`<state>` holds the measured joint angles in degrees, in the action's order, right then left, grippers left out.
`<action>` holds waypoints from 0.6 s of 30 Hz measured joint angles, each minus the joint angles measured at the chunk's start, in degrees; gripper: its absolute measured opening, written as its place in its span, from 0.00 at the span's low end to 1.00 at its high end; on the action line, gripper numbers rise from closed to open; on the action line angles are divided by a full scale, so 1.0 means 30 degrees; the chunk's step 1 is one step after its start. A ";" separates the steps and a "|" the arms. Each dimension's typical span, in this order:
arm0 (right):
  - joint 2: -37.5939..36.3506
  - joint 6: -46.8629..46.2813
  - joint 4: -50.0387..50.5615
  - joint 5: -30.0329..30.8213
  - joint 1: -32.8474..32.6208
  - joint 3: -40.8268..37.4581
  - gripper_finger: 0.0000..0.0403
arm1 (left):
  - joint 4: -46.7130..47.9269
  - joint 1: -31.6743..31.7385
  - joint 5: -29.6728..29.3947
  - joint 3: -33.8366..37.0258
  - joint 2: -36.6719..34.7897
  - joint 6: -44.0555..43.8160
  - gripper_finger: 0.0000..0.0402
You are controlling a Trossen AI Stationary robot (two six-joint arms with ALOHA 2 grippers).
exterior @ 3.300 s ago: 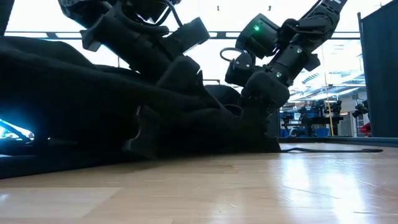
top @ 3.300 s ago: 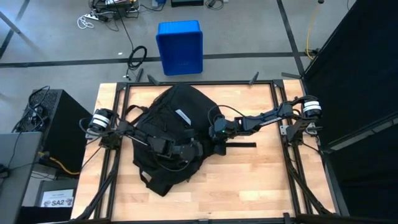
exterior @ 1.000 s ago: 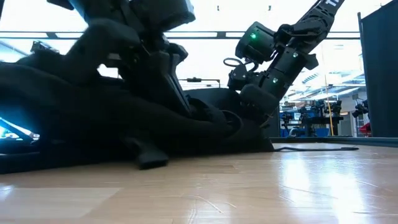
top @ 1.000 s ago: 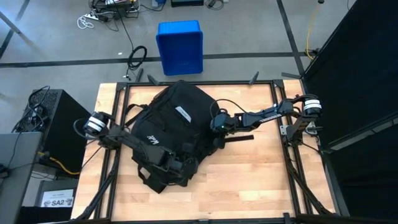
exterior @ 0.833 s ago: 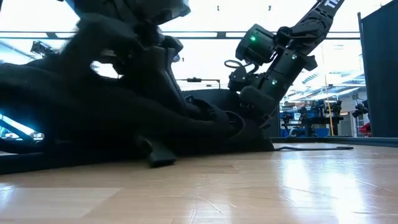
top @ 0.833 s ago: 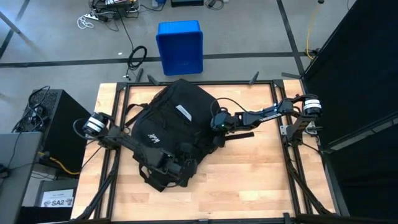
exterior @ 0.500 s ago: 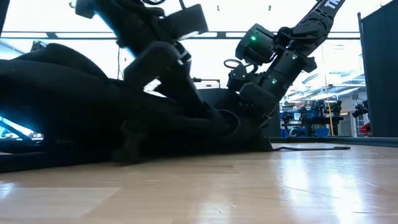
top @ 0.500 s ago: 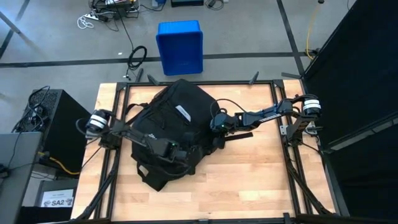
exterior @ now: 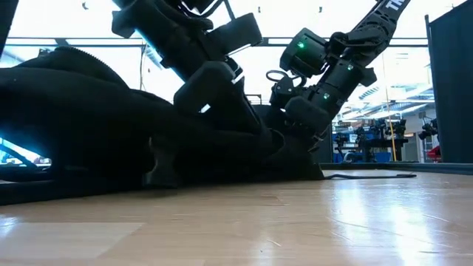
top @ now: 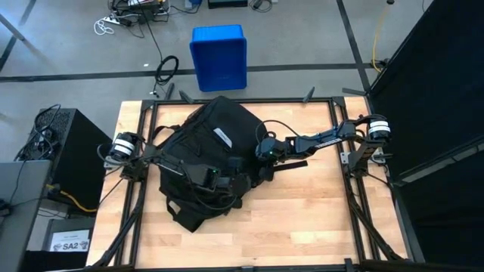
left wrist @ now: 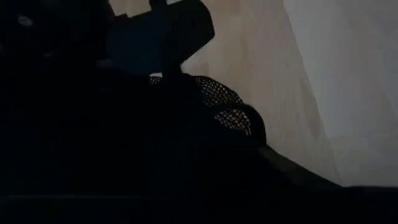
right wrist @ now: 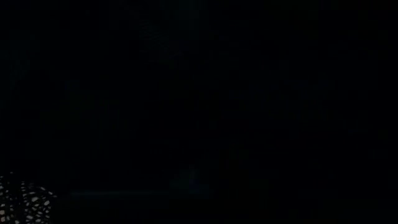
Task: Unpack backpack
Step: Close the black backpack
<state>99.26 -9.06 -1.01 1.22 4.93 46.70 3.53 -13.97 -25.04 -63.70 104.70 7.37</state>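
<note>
The black backpack (top: 204, 125) lies flat on the wooden table, left of its middle, with its white label (top: 221, 138) facing up. My left gripper (top: 229, 181) lies over the backpack's near right part, sunk among black folds (exterior: 222, 96). The left wrist view shows dark fabric and a patch of mesh (left wrist: 217, 106). My right gripper (top: 262, 164) is shut at the backpack's right side, its tip buried in the fabric (exterior: 299, 133). The right wrist view is almost wholly black. My right gripper is on the backpack's right side (top: 257, 160), slanting down into it from the table's right. The black fabric hides its fingertips in every view, so neither the part nor the kind of hold shows. The backpack rests on the table.
A black strap (top: 293, 165) trails from the backpack onto the wood toward the right (exterior: 369, 176). Bare table (top: 310, 215) lies to the right and near side. A blue bin (top: 219, 57) stands on the floor beyond the far edge. Black rails (top: 336, 121) frame the table.
My left gripper has gone from the backpack's near end toward the table's far edge and a little to the right, and now lies over the pack's middle right. Its arm now covers the small white lettering. The backpack's near end has sunk flatter. My right gripper has moved a little toward the table's far edge.
</note>
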 joint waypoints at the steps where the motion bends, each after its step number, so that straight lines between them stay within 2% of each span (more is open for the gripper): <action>1: 0.0000 0.0000 -0.0063 -0.0146 -0.0007 0.0000 0.00 | 0.0003 0.0095 -0.0015 -0.0015 0.0129 -0.0062 0.33; 6: 0.0012 -0.0044 -0.0169 -0.0370 -0.0007 0.0000 0.00 | 0.0313 0.0713 0.0009 -0.0029 0.0668 -0.0982 0.42; 11: 0.0015 -0.0043 -0.0244 -0.0431 -0.0015 -0.0015 0.00 | -0.0495 0.1220 0.0585 -0.0058 0.1570 -0.1176 0.41; 15: 0.0015 -0.0031 -0.0268 -0.0423 -0.0015 -0.0015 0.00 | -0.0886 0.1280 0.0580 -0.0073 0.1832 -0.1188 0.34; 18: 0.0015 -0.0029 -0.0336 -0.0449 -0.0015 -0.0015 0.00 | -0.0805 0.1311 0.0462 -0.0073 0.1839 -0.1616 0.21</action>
<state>99.31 -9.15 -2.02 -0.13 4.89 46.65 1.12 -10.04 -23.65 -63.92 110.21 2.52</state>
